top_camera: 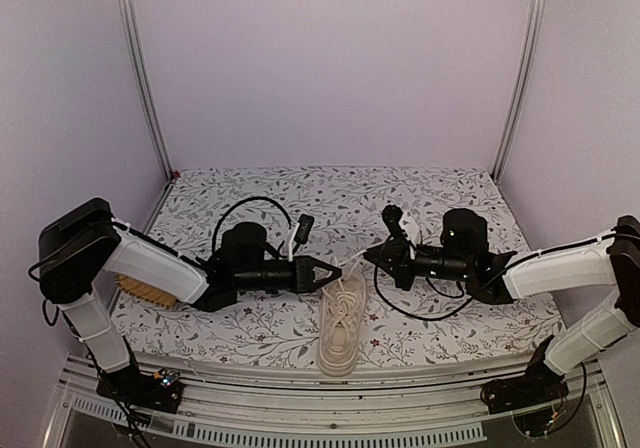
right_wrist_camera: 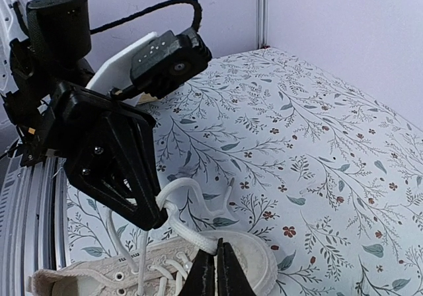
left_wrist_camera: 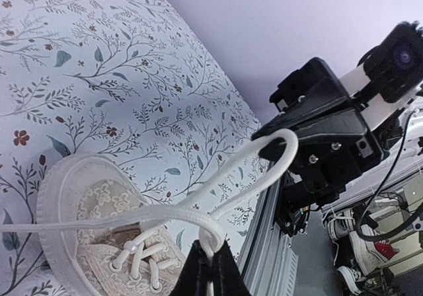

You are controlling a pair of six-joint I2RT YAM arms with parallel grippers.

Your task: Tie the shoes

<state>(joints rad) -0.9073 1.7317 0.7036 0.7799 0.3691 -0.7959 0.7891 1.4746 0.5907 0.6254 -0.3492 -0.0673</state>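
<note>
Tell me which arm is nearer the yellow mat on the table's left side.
Left. The left arm crosses over the yellow mat; the right arm sits far off, on the other side of the sneaker.

No text, brand, number or sign that I can read in any of the three views. The sneaker (top_camera: 342, 323), at 6 o'clock in the top view, has no label I can make out on its sole or upper. The floral cloth (top_camera: 300, 193) carries a printed pattern only, no lettering.
</note>
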